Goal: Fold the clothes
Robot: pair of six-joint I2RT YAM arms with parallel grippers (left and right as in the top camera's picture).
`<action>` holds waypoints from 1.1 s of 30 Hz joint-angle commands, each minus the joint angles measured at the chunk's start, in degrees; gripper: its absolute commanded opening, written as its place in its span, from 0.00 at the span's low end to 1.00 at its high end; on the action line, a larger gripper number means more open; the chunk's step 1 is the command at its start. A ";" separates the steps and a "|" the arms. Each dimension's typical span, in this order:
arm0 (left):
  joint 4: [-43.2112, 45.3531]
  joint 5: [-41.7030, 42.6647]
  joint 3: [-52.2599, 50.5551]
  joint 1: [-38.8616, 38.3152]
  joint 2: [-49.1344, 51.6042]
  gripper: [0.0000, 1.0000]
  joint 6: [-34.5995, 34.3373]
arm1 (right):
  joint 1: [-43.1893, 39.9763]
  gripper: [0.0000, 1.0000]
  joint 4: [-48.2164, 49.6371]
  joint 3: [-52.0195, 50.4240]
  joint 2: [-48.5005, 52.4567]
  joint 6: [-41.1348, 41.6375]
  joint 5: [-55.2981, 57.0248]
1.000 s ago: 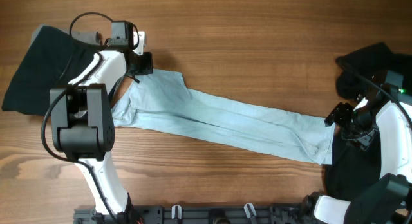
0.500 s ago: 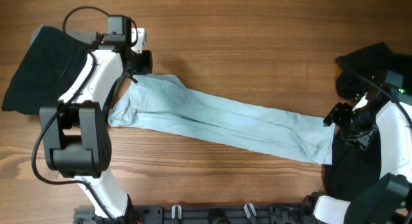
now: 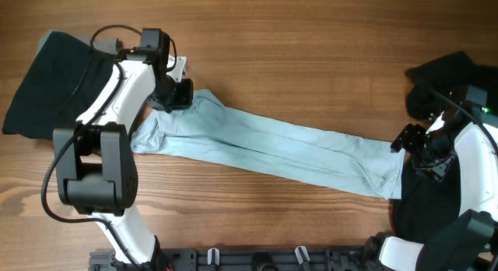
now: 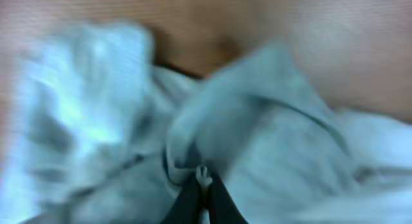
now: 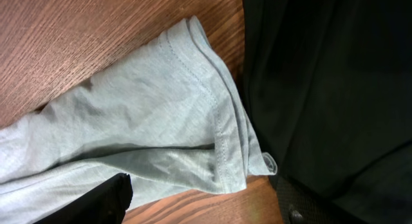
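The pale aqua-blue T-shirt (image 3: 272, 150) lies folded into a long narrow strip across the wooden table, from upper left to lower right. My left gripper (image 3: 177, 94) is at the strip's left end, shut on a pinch of the shirt fabric (image 4: 203, 176); that view is blurred. My right gripper (image 3: 416, 146) is open just past the strip's right end, its fingers on either side of the shirt's hem (image 5: 219, 140). A black garment (image 3: 54, 80) lies at the far left, another black garment (image 3: 443, 76) at the far right, also in the right wrist view (image 5: 328, 89).
Bare wooden table (image 3: 311, 53) lies beyond the strip and in front of it. A black rail (image 3: 257, 259) runs along the near edge between the arm bases.
My left gripper has moved right and toward the near edge, from the table beside the shirt's corner onto the shirt's left end. The right arm has not moved.
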 commanded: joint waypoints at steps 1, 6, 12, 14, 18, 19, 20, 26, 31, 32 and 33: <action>-2.05 11.65 0.33 -2.73 -0.94 0.04 -0.35 | -0.22 0.77 0.17 0.76 -0.85 -1.16 -1.05; -3.91 12.20 0.33 -8.48 -0.94 0.04 -0.37 | -0.22 0.77 -0.07 0.79 -0.85 -1.16 -1.07; -3.91 11.74 0.33 -14.78 -0.92 0.04 -0.39 | -0.22 0.77 -0.04 0.76 -0.85 -1.20 -1.05; -3.91 10.64 0.33 -16.20 -0.92 0.04 -0.39 | -0.22 0.77 -0.02 0.76 -0.85 -1.18 -1.05; -4.39 8.72 0.33 -18.16 -0.92 0.07 -0.39 | -0.22 0.77 -0.04 0.76 -0.85 -1.33 -1.03; -4.66 8.74 0.33 -18.34 -0.92 0.08 -0.42 | -0.22 0.77 -0.04 0.76 -0.85 -1.36 -1.05; -5.05 8.72 0.33 -18.47 -0.92 0.08 -0.39 | -0.22 0.77 -0.02 0.76 -0.85 -1.36 -1.05; -7.87 5.75 0.33 -18.43 -0.92 0.30 -0.39 | -0.22 0.77 -0.02 0.76 -0.85 -1.38 -1.05; -11.74 5.07 0.33 -16.96 -1.77 0.37 -0.39 | -0.22 0.77 0.00 0.76 -0.85 -1.36 -1.05; -12.35 4.87 0.33 -16.50 -2.05 0.36 -0.39 | -0.22 0.77 0.00 0.76 -0.85 -1.38 -1.03; -12.74 4.11 0.33 -15.93 -2.32 0.36 -0.42 | -0.22 0.77 0.02 0.76 -0.85 -1.36 -1.05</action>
